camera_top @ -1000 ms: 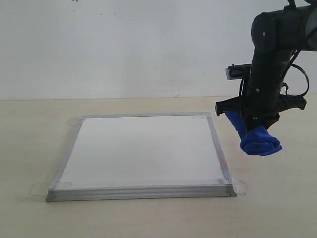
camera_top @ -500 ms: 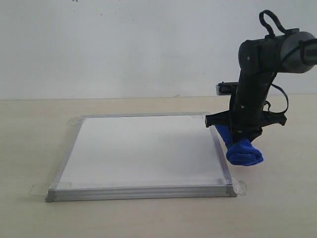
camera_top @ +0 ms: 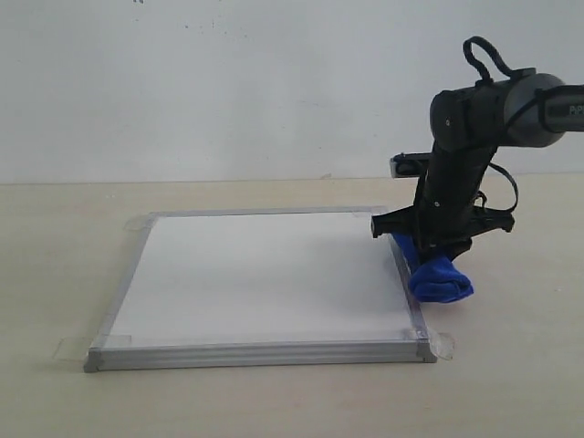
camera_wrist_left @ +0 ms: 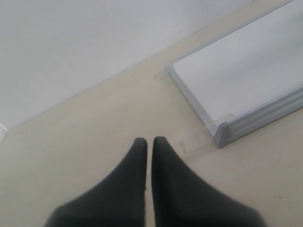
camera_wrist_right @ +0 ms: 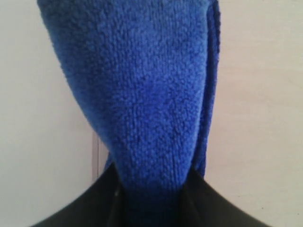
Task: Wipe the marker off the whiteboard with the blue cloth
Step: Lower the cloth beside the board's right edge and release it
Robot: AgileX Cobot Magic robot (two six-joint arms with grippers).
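**A:** Which step is the robot working on?

**B:** The right gripper [camera_top: 427, 248] is pinching the bright royal-blue fuzzy microfibre cloth [camera_top: 441, 281], rolled thick. It is holding it low at the right rail of the flat square white board with the thin silver-grey frame [camera_top: 265, 274], about halfway along. I'm judging this as lowering the cloth to put it down beside the board.

**A:** And next?

**B:** Probably setting the roll on the table to the right of the board and letting go.

**A:** The other pincer?

**B:** The left gripper [camera_wrist_left: 149, 142] is hanging over the pale tabletop [camera_wrist_left: 85, 127] beside a taped corner, its fingers pressed together on nothing.

**A:** Anything hard to see?

**B:** I'm finding no red-pink marker line anywhere. I cannot tell whether the cloth is touching the rail, since blue pile is filling the right wrist view.
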